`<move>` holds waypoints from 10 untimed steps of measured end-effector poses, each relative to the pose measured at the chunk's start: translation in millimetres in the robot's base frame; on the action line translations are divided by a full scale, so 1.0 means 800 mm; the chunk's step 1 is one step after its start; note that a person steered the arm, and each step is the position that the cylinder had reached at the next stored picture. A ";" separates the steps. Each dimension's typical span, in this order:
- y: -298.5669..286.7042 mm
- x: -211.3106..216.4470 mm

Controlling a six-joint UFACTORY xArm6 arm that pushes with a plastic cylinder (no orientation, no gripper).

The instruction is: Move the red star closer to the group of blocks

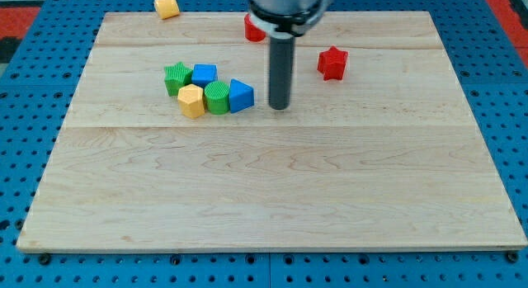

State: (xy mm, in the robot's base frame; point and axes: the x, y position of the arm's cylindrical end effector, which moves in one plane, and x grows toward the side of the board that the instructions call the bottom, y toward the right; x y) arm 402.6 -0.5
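The red star lies on the wooden board toward the view's upper right. A group of blocks sits at the upper left of centre: a green star, a blue block, a yellow hexagon, a green round block and a blue block. My tip stands just right of that group, close to the right blue block, and to the lower left of the red star. The tip touches no block.
A second red block sits near the board's top edge, partly hidden behind the arm. A yellow block lies at the top left, at the board's edge. Blue perforated table surrounds the board.
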 end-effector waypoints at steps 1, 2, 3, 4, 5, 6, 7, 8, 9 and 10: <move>-0.067 0.000; -0.054 0.008; 0.081 -0.014; 0.255 -0.065; 0.395 -0.088; 0.265 -0.129; 0.178 -0.145; 0.143 -0.072; 0.186 -0.134; 0.112 -0.137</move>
State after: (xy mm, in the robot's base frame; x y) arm 293.4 89.4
